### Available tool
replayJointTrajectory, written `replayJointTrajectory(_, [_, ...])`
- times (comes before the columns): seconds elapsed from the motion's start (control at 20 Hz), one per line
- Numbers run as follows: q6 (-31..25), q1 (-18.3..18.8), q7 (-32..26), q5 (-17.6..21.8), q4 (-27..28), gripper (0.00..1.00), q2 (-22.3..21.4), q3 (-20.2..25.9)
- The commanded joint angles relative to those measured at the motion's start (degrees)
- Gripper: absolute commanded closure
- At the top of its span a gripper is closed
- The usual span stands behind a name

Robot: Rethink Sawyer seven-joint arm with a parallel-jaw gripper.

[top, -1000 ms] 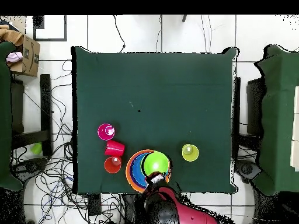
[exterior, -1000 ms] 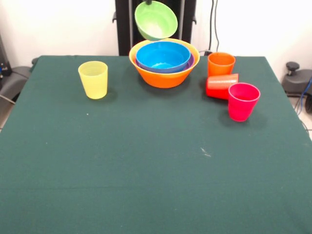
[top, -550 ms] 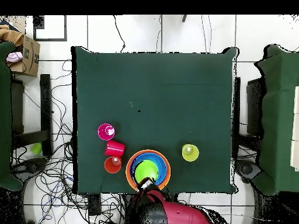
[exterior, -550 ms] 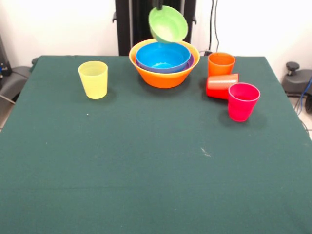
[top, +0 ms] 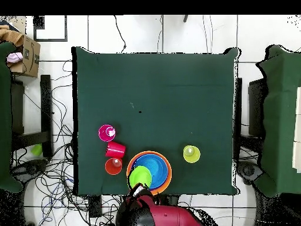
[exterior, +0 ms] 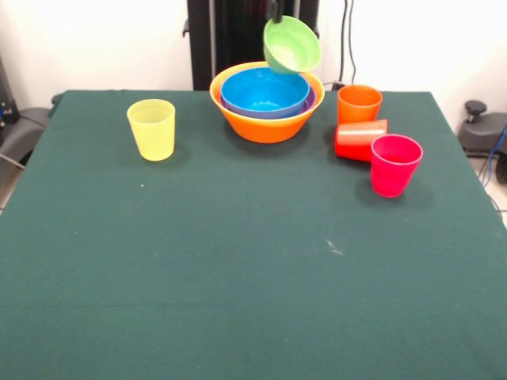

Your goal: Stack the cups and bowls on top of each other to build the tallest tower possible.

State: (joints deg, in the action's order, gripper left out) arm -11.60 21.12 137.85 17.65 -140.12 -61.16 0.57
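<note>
A small light green bowl [exterior: 292, 45] [top: 140, 176] hangs tilted in the air over the right rim of the nested bowls, and my gripper [exterior: 275, 11] [top: 137, 190] is shut on its rim. The nest is a large yellow-orange bowl [exterior: 266, 127] [top: 166, 182] holding a purple one and a blue one [exterior: 264, 91] [top: 156, 167]. A yellow cup [exterior: 152, 129] [top: 191, 154] stands upright to the left. On the right, an orange cup [exterior: 359, 104] [top: 113, 166] and a magenta-pink cup [exterior: 394, 164] [top: 106, 133] stand upright, with a red cup [exterior: 360, 139] [top: 116, 149] lying on its side between them.
The green cloth table [exterior: 238, 269] stretches wide toward the front. Black posts stand behind the bowls. Cables cover the floor around the table, and a cardboard box [top: 26, 56] sits at the upper left in the overhead view.
The green bowl has travelled with my gripper from the left side of the nested bowls across to their right side, in the front view.
</note>
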Motion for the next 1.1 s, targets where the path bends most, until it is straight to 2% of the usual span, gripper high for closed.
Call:
replayJointTrajectory(0.05, [4.0,1.3,2.0,4.3,1.3,1.00,4.8,-0.7])
replayJointTrajectory(0.35, [4.6,4.0,0.7,6.3,2.5,1.00,6.0,-0.4])
replayJointTrajectory(0.65, [4.3,3.5,1.7,7.2,3.6,1.00,6.0,-1.2])
replayJointTrajectory(0.7, [4.0,3.5,1.8,7.1,3.7,0.00,5.9,-1.2])
replayJointTrajectory(1.1, [4.3,2.8,2.0,6.7,3.8,0.00,6.1,-1.4])
